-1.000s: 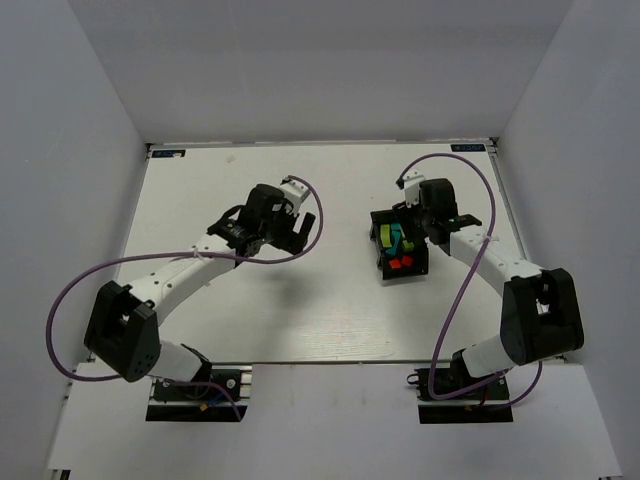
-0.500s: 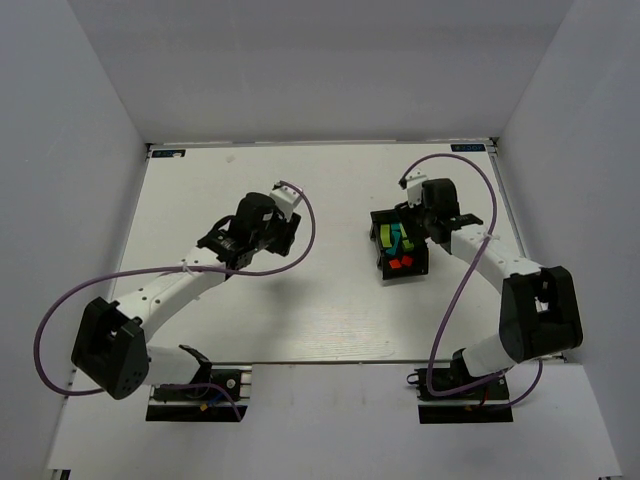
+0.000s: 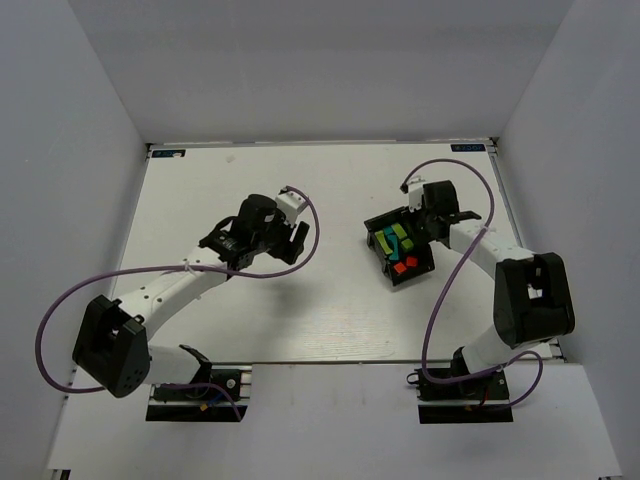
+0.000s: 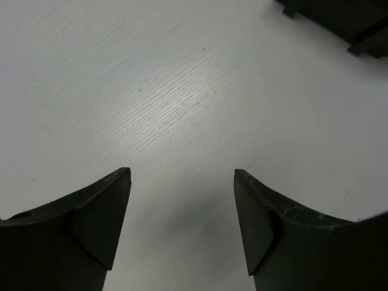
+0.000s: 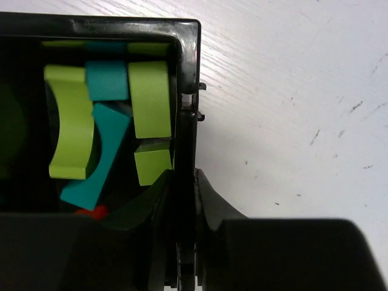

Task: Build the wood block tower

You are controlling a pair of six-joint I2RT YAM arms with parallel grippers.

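The wooden blocks lie loose inside a black open-topped box (image 3: 374,224) right of centre: lime-green pieces (image 5: 150,100), a teal block (image 5: 106,82), a teal arch (image 5: 100,157) and a bit of red (image 5: 91,212). From above, the green (image 3: 398,237) and red (image 3: 399,266) blocks show inside it. No stacked tower is in view. My right gripper (image 5: 185,176) is shut on the box's right wall (image 5: 188,73), one finger inside and one outside. My left gripper (image 4: 182,173) is open over bare table left of centre (image 3: 297,240), with nothing between its fingers.
A corner of the black box (image 4: 345,15) shows at the top right of the left wrist view. White walls enclose the table (image 3: 240,300) on three sides. Purple cables loop beside both arms.
My right gripper has shut on the box wall, and the box has turned slightly counter-clockwise. My left gripper has barely moved.
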